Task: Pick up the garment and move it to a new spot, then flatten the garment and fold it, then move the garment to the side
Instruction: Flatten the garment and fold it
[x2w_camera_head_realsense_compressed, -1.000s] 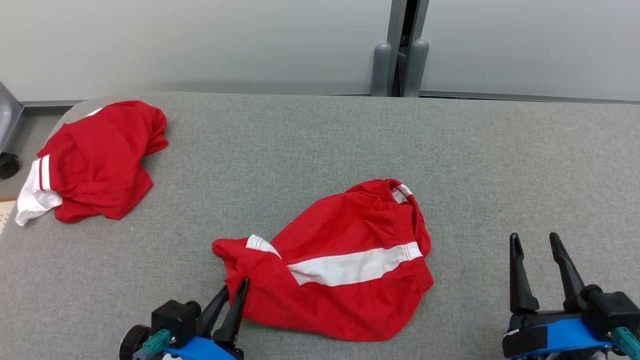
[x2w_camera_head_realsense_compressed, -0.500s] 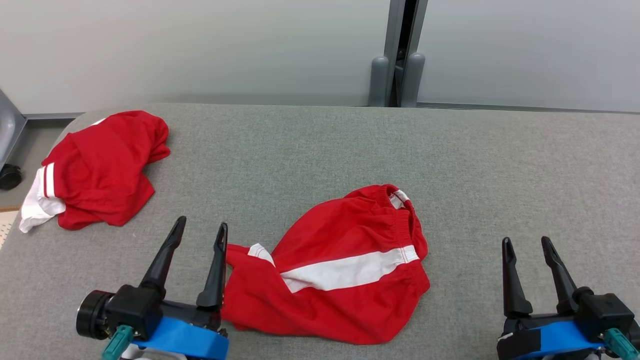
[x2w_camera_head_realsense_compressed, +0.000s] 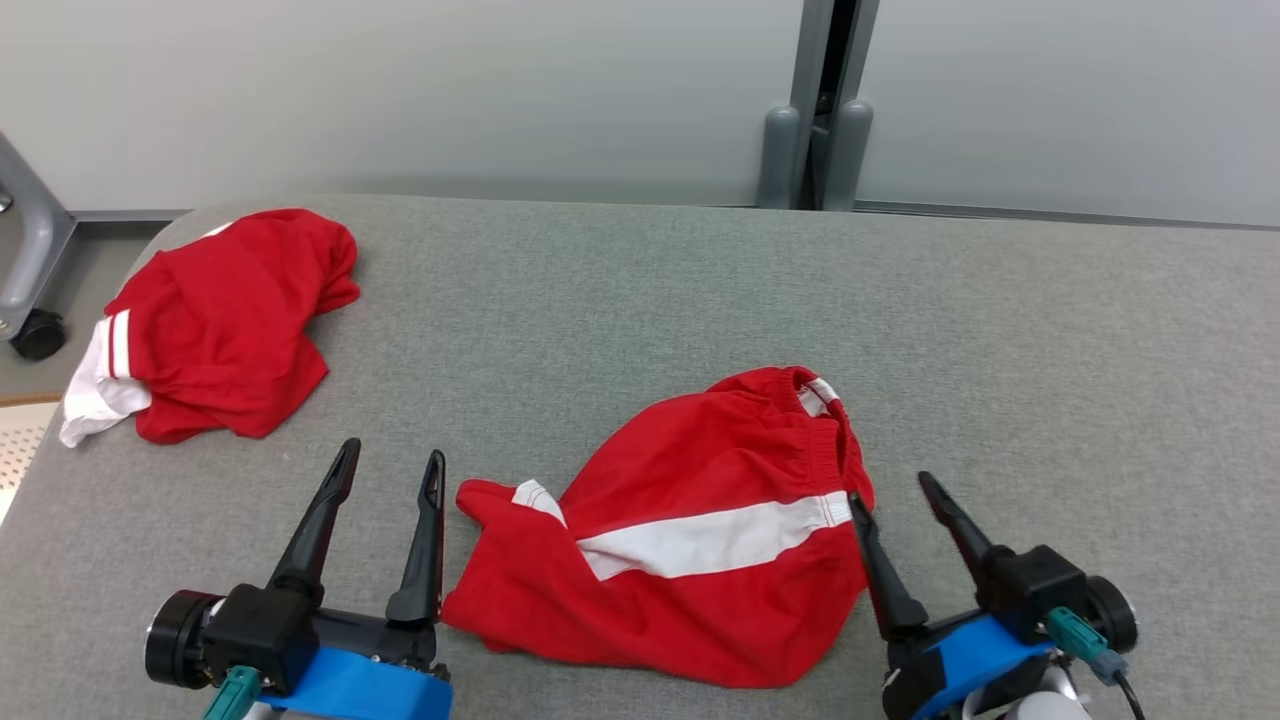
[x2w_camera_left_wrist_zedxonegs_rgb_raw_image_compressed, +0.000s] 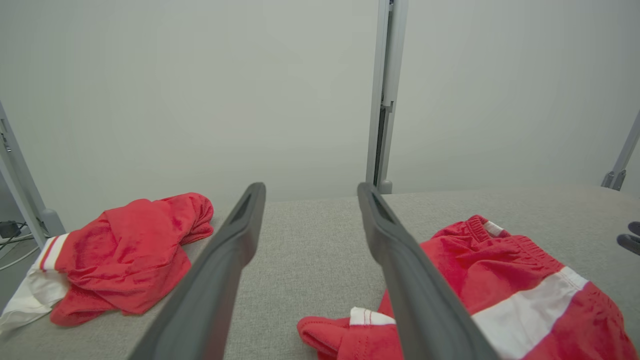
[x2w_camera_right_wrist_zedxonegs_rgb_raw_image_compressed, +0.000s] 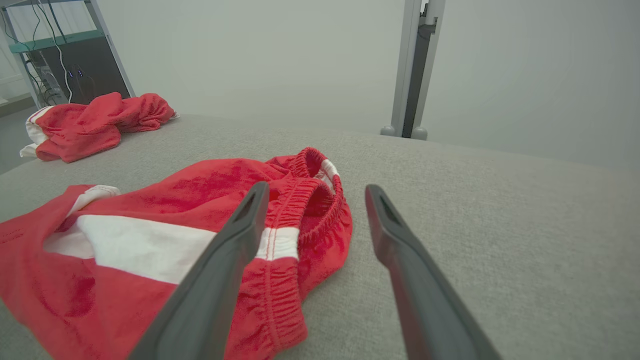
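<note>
Head view: grey fabric-covered counter (x2w_camera_head_realsense_compressed: 620, 290); on it the garment (x2w_camera_head_realsense_compressed: 700, 470), red shorts with a white side stripe and an elastic waistband, lying rumpled at the near middle, waistband to the right, one leg end to the left. At lower left, the left tool (x2w_camera_head_realsense_compressed: 393, 452), jaws spread wide and empty, its inner finger just beside the leg end with a sliver of counter between. At lower right, the right tool (x2w_camera_head_realsense_compressed: 889, 488), jaws likewise spread and empty, its inner fingertip at the waistband's edge (contact or not cannot be told). Also a second red garment (x2w_camera_head_realsense_compressed: 220, 320), white-trimmed, bunched at the far left corner, well apart from the shorts. Behind, a grey post (x2w_camera_head_realsense_compressed: 825, 100) between pale wall panels; on the floor at far left, a black caster (x2w_camera_head_realsense_compressed: 38, 335). Left wrist view: two dark fingers wide apart over bare counter; the garment lies to their right, its leg end partly behind the right finger; the second red garment lies to their left. Right wrist view: fingers wide apart, the left one crossing in front of the waistband, the right one over bare counter; the second red garment sits far off at upper left, before a dark rack (x2w_camera_right_wrist_zedxonegs_rgb_raw_image_compressed: 65, 60) with cables.
</note>
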